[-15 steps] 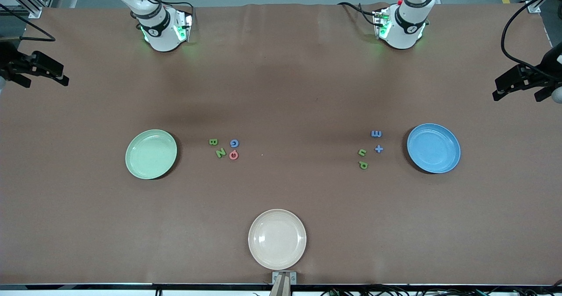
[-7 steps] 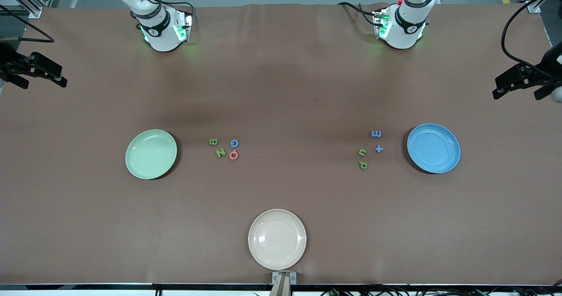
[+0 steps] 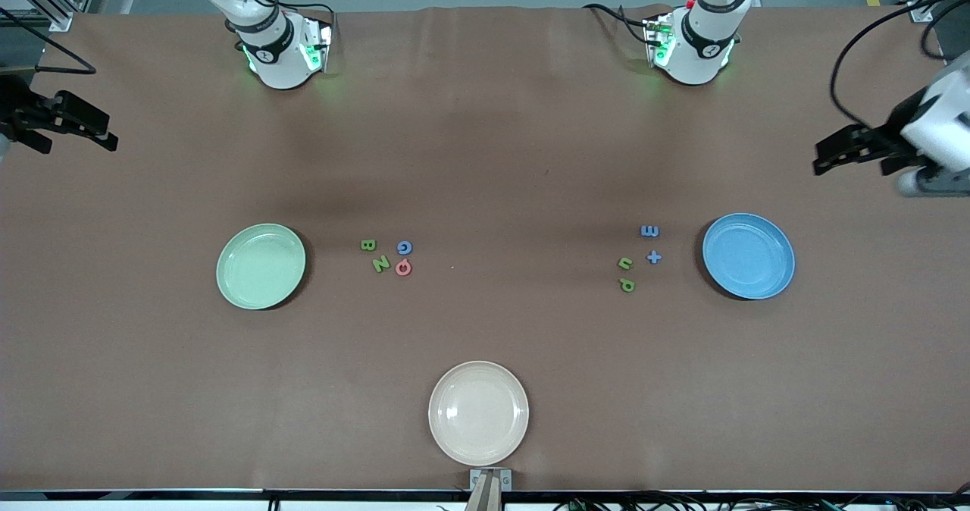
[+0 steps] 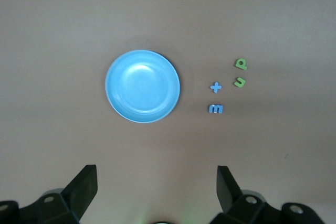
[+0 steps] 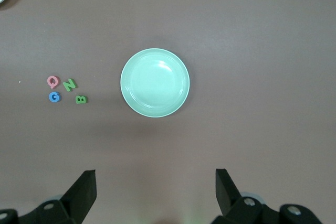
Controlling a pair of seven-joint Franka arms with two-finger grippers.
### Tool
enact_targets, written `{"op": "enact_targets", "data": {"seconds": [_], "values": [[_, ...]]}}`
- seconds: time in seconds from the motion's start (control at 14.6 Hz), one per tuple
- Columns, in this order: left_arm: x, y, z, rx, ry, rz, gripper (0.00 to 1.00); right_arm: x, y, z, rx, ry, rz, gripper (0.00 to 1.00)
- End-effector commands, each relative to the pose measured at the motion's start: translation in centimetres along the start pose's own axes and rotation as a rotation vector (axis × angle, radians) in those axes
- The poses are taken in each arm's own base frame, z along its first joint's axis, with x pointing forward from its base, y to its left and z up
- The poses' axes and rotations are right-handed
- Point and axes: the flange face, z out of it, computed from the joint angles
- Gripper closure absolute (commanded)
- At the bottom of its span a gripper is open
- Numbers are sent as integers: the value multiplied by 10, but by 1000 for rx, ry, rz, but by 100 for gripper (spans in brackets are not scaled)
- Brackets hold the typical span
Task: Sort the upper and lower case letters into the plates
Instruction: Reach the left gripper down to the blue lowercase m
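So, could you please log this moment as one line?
left pincer: open, over table | right pincer: open, over table | letters: unsorted | plates: empty

A brown table (image 3: 485, 155) carries three plates (mint (image 3: 261, 266), blue (image 3: 748, 255), cream (image 3: 478, 412)) and two clusters of letters (image 3: 388, 255).

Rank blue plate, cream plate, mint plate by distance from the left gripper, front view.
From the left gripper, jaws open, up at the left arm's end:
1. Blue plate, at that same end.
2. Cream plate, mid-table, nearest the camera.
3. Mint plate, toward the right arm's end.
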Motion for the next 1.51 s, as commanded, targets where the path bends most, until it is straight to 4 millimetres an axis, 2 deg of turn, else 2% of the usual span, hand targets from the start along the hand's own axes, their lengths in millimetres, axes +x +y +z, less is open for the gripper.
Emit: {"op": "enact_targets", "data": {"seconds": [0.0,0.41,0.75,0.96,1.17,1.44], "values": [[6,33,40,-9,-22,-52,0,-9,-1,-2,-11,6,-12,0],[6,85,144,-11,17,-114,0,-9,-3,-3,-16,2,38,0],[-2,105,232,-24,49,-121,0,-10,-3,-3,-11,1,47,0],[-5,126,282,-32,58,-134,0,-10,-2,-2,-3,-5,52,0],[-20,131,328,-46,101,-115,0,-7,0,-8,-2,9,50,0],[-32,137,375,-15,70,-59,0,10,-3,18,0,-40,42,0]]}}
